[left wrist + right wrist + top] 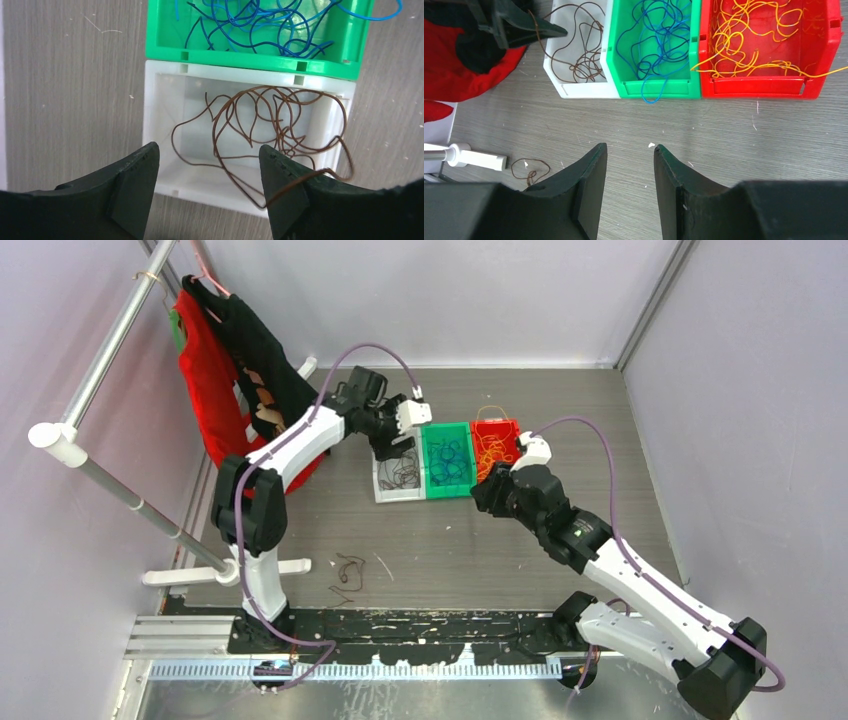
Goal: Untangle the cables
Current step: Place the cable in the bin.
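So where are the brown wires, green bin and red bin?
brown wires [286, 131], left wrist view, middle of tangle.
green bin [674, 89], right wrist view, front wall.
red bin [756, 86], right wrist view, front wall.

Grey table [450, 540], white bin [381, 488], green bin [447, 487], red bin [497, 426], loose brown cable [347, 570]

Left arm [300, 445]: white tubular links, bulky black joint housings.
Right arm [640, 578]: same white links and black joints.
Arm cables [375, 347]: thick purple, one along each arm.
Wrist block [412, 412]: white, boxy, on each wrist.
Left gripper [207, 147]: matte black, two wedge-shaped fingers with flat inner faces.
Right gripper [630, 146]: identical black wedge fingers.
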